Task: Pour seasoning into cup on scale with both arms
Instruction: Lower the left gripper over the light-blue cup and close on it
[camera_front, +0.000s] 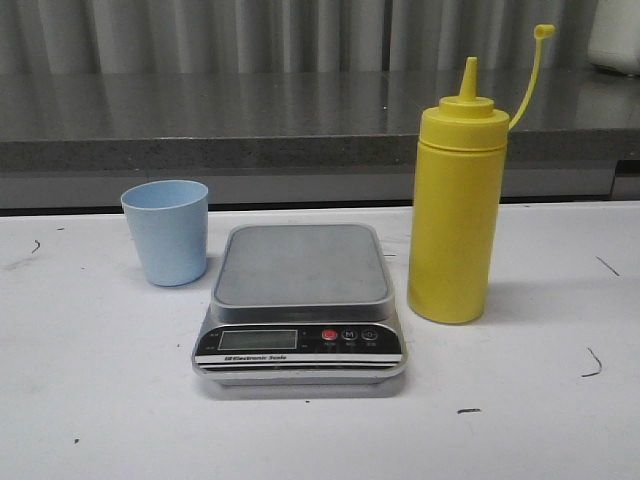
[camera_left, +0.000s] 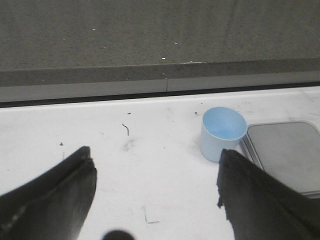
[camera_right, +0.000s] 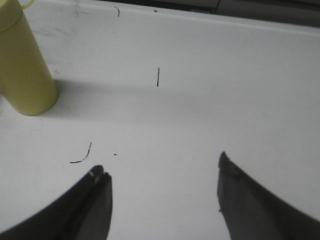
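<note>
The tall yellow seasoning bottle (camera_front: 457, 205) stands upright on the white table, right of the scale, its cap strap hanging open; its base shows in the right wrist view (camera_right: 22, 65). The pale blue cup (camera_front: 166, 231) stands empty on the table just left of the scale (camera_front: 300, 300), not on it. In the left wrist view the cup (camera_left: 223, 132) sits beside the scale platform (camera_left: 285, 152). My left gripper (camera_left: 155, 165) is open and empty, short of the cup. My right gripper (camera_right: 162, 172) is open and empty, away from the bottle. Neither gripper shows in the front view.
A dark grey counter ledge (camera_front: 250, 130) runs along the back edge of the white table (camera_front: 100, 400). A white object (camera_front: 615, 35) sits at the far right on the ledge. Small black marks dot the tabletop.
</note>
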